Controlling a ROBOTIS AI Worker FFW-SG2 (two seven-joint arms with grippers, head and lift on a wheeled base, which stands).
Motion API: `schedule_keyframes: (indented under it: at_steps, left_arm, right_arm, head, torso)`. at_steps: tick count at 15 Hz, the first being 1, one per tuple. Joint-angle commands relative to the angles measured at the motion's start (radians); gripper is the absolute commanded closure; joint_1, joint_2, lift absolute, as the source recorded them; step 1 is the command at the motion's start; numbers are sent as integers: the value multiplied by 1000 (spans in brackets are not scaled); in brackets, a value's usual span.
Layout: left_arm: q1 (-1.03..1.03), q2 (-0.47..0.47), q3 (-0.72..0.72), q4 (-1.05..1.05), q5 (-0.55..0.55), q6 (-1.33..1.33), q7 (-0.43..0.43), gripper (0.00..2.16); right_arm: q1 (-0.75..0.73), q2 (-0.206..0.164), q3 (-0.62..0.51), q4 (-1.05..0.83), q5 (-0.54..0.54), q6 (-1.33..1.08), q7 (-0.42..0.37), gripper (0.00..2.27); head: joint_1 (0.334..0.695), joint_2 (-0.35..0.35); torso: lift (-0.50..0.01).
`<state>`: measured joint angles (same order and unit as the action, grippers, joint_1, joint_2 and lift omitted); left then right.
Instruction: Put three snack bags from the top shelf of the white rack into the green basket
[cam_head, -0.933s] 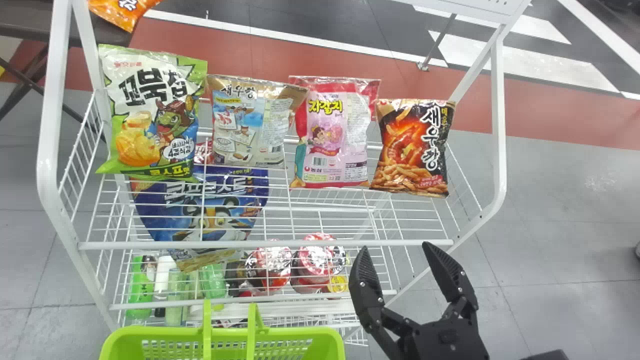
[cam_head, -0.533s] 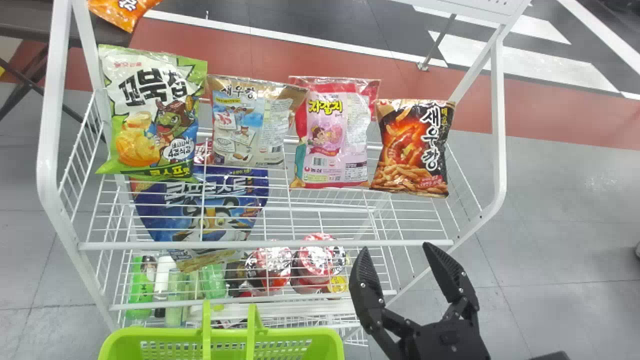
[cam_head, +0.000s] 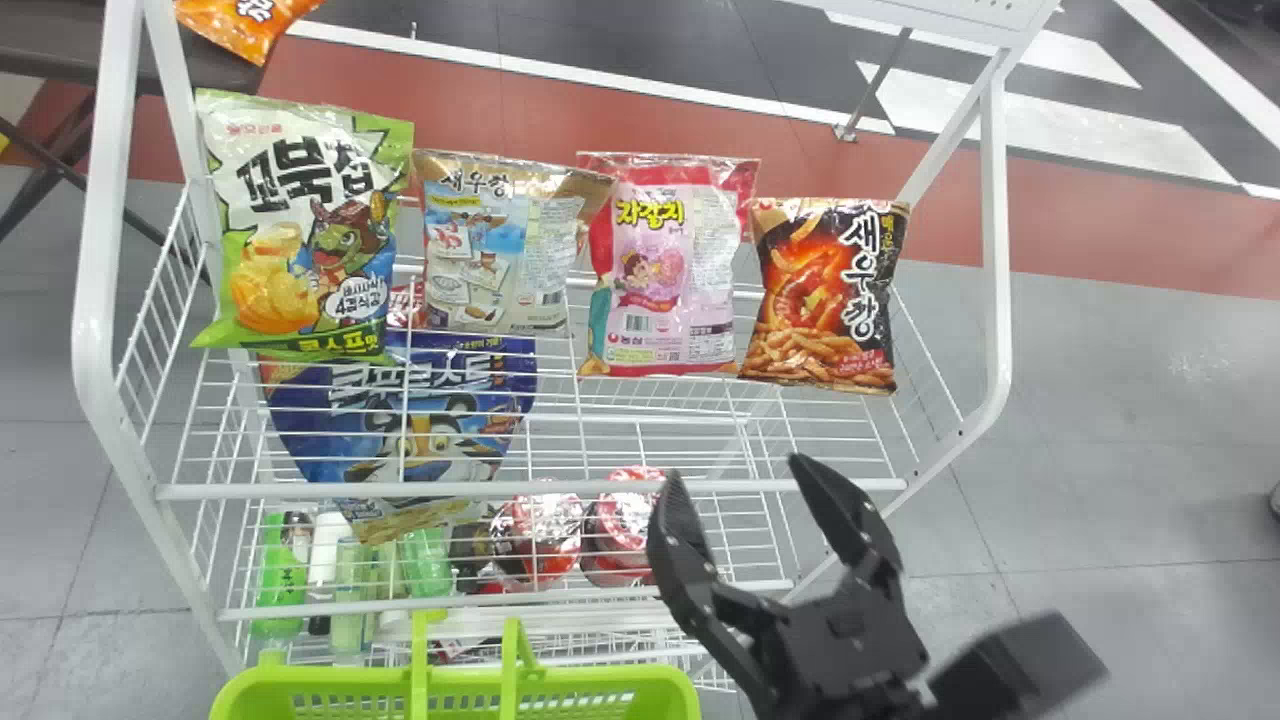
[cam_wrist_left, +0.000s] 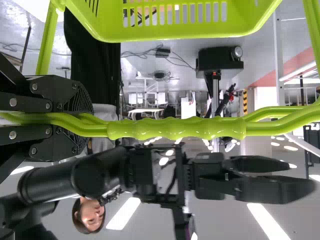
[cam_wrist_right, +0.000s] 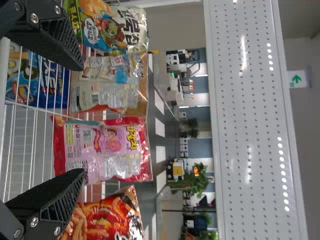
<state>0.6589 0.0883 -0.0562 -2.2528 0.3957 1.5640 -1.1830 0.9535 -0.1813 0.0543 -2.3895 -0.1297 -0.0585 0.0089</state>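
Shining: pink bag (cam_head: 665, 270) w/ red trim; R jaws spread, L jaws pinching handle (cam_wrist_left: 175, 128).

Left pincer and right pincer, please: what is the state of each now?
Left pincer: closed on the green basket handle.
Right pincer: open, with nothing between its fingers.

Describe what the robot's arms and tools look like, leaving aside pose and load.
The left tool is black, with bright round bolt heads and ribbed, grid-like finger pads. The right tool is black too: two flat, tapering fingers with textured inner faces and silver bolts. The right arm has smooth, rounded black segments and a boxier section toward the wrist.
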Motion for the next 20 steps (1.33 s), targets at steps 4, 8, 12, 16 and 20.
schedule_keyframes:
  at_steps: [4, 8, 12, 16, 20]
  left_arm:
    - [-12, 7, -1, -2, 0, 7, -3, 2142]
    - [-12, 8, -2, -2, -1, 7, -3, 2142]
    - [-24, 10, -7, -2, -1, 7, -3, 2142]
    - [-65, 16, -28, 13, -3, 7, -7, 2142]
    - [-81, 17, -34, 30, -1, 7, -15, 2142]
  right_arm:
    - [-398, 8, 164, -25, 1, 561, -4, 90]
    - [-748, 83, 302, 181, -22, 751, -7, 90]
    - [-952, 172, 346, 392, -76, 791, -9, 90]
    - [-1081, 182, 345, 585, -113, 785, -9, 93]
    - [-1188, 182, 352, 757, -116, 760, 46, 117]
  head:
    - [695, -350]
    - [695, -232]
    - [695, -50]
    - [695, 34]
    - [695, 26]
  torso:
    - [0]
    - [0]
    - [0]
    - [0]
    - [0]
